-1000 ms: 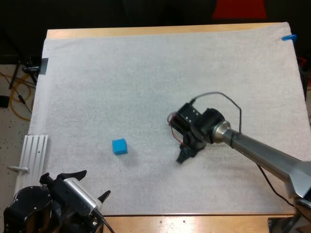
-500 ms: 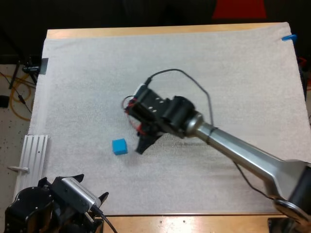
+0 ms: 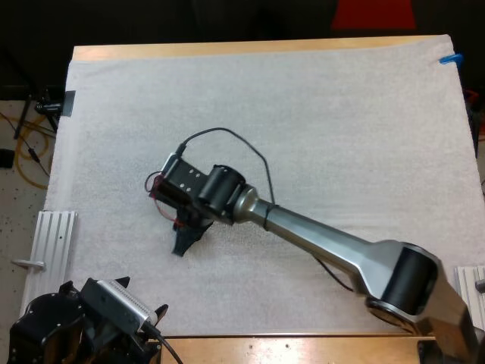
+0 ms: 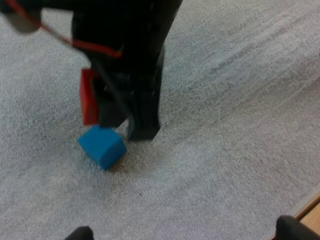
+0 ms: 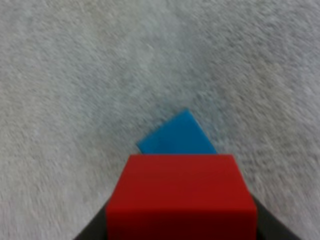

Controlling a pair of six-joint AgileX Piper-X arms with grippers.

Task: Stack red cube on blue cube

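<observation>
My right gripper [image 3: 184,240] reaches far left over the white mat and is shut on the red cube [image 5: 182,192]. The left wrist view has that cube [image 4: 89,97] hanging between the black fingers of the right gripper [image 4: 127,120], just above the blue cube [image 4: 102,146] and a little off to one side. Seen from the right wrist, the blue cube [image 5: 177,135] lies on the mat just past the red cube's front edge. I cannot tell whether the cubes touch. My left gripper [image 3: 114,315] rests at the near left corner; its fingertips [image 4: 80,233] stand wide apart with nothing between them.
A ridged white metal plate [image 3: 50,243] lies off the mat's left edge, and another [image 3: 470,282] sits at the near right. The table's wooden front edge [image 3: 303,349] runs close behind my left gripper. The mat [image 3: 303,114] stretches bare towards the far side.
My right arm has swung left across the mat with the red cube, from right of centre to over the blue cube, which it now covers in the high view. The left arm has barely moved.
</observation>
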